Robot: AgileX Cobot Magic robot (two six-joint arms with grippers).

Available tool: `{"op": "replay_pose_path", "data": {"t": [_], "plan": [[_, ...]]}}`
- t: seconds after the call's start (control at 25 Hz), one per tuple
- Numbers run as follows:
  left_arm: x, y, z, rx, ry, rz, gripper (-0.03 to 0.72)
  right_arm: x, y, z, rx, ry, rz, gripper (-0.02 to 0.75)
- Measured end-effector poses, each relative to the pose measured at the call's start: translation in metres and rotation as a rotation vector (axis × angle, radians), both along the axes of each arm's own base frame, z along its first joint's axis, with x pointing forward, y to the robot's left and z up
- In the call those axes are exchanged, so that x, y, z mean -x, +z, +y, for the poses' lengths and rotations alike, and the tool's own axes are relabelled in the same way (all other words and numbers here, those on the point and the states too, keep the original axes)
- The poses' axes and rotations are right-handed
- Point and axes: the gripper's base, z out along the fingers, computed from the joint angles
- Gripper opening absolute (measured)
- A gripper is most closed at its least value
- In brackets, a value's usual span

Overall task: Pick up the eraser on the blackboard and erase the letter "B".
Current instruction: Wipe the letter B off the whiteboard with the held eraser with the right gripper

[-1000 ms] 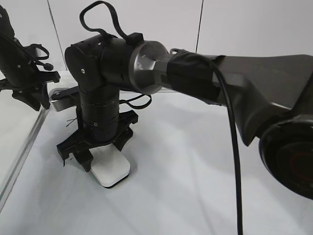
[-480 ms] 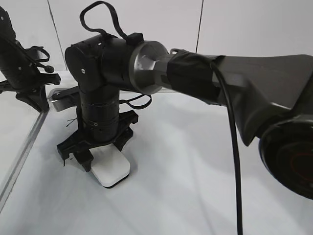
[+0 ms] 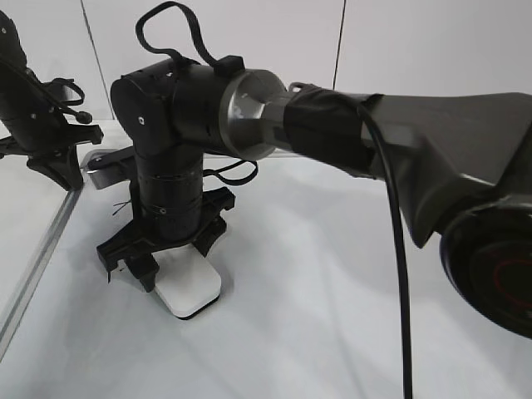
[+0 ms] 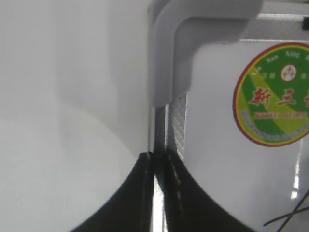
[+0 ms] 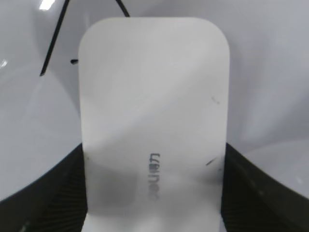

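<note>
The white eraser (image 3: 189,289) lies flat on the white blackboard (image 3: 332,283). My right gripper (image 3: 170,262) reaches down over it from the right. In the right wrist view the eraser (image 5: 153,111) fills the gap between both fingers of the right gripper (image 5: 153,193), which press its long sides. Thin black strokes (image 5: 52,46) show beyond the eraser, mostly hidden; I cannot tell which letter they are. My left gripper (image 3: 51,162) is at the board's far left corner. In the left wrist view it (image 4: 158,166) is shut on the grey frame (image 4: 166,72).
A round green sticker (image 4: 274,94) sits on the board near the held corner. The board's metal frame (image 3: 41,249) runs along the left side. The right arm's bulky links (image 3: 432,166) cross the upper right. A white wall stands behind.
The left gripper closed between the oldest frame and now. The right gripper and the eraser stay in place.
</note>
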Motion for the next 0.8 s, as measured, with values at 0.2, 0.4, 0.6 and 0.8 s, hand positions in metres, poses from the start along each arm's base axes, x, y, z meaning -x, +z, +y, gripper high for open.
{"op": "replay_pose_path", "data": {"t": [0.2,0.4,0.6,0.8], "plan": [[0.000,0.000,0.000,0.000,0.000,0.002,0.025,0.000,0.000,0.000,0.000,0.009,0.000,0.555],[0.000,0.000,0.000,0.000,0.000,0.002,0.025,0.000,0.001,0.001,-0.004,0.015,-0.002,0.555],[0.000,0.000,0.000,0.000,0.000,0.000,0.025,-0.006,0.001,0.010,-0.005,0.033,-0.008,0.555],[0.000,0.000,0.000,0.000,-0.003,0.006,0.025,-0.015,-0.001,0.021,-0.039,0.038,-0.047,0.555]]}}
